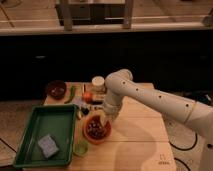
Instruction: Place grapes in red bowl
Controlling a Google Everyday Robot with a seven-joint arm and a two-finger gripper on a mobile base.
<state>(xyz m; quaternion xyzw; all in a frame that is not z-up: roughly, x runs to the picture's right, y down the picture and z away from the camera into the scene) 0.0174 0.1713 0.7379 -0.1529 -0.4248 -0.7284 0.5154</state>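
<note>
The red bowl [85, 132] sits on the wooden table, just right of the green tray. Dark purple grapes [96, 128] lie inside it. My gripper [103, 118] hangs at the end of the white arm, right over the bowl's far rim and just above the grapes. The arm hides the far side of the bowl.
A green tray [35, 120] holding a grey-blue sponge [48, 145] is at the left. A small green cup [80, 148] stands in front of the bowl. Behind are a dark maroon bowl [56, 89], a green vegetable [72, 93], an orange fruit [88, 96] and a white jar [98, 83].
</note>
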